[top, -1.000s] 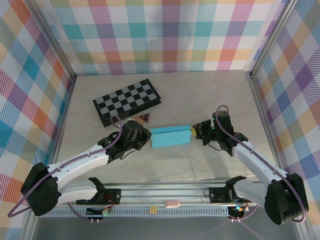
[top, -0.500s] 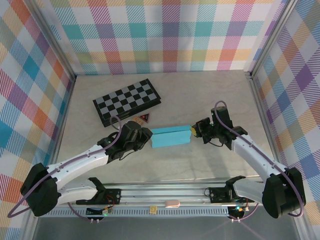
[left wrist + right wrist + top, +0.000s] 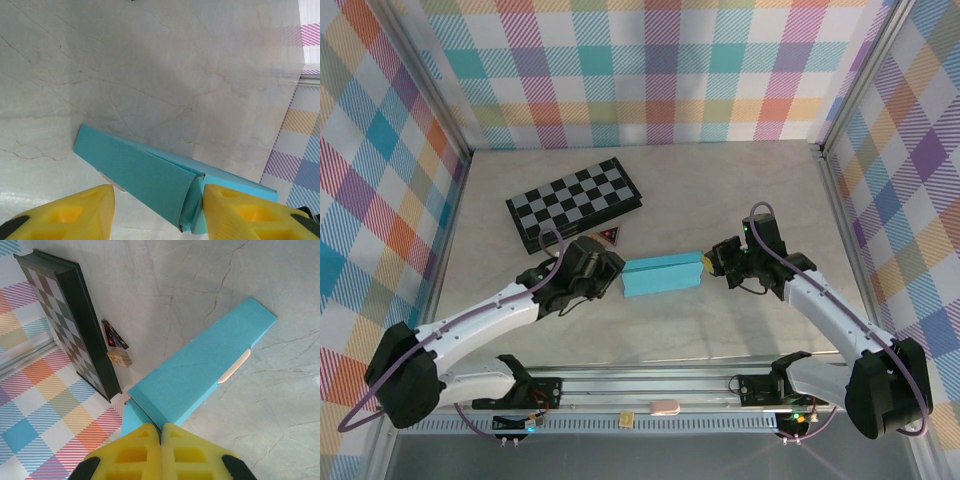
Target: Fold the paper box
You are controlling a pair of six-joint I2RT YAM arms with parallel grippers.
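The teal paper box [image 3: 663, 273] is standing upright, tall and narrow, at the middle of the table [image 3: 740, 190], near the chessboard [image 3: 575, 200]. The left gripper [image 3: 157, 215] is standing at its left end, jaws apart, straddling that end. The right gripper [image 3: 161, 437] is sitting at the other end, jaws pressed together, tips right against the box's corner.
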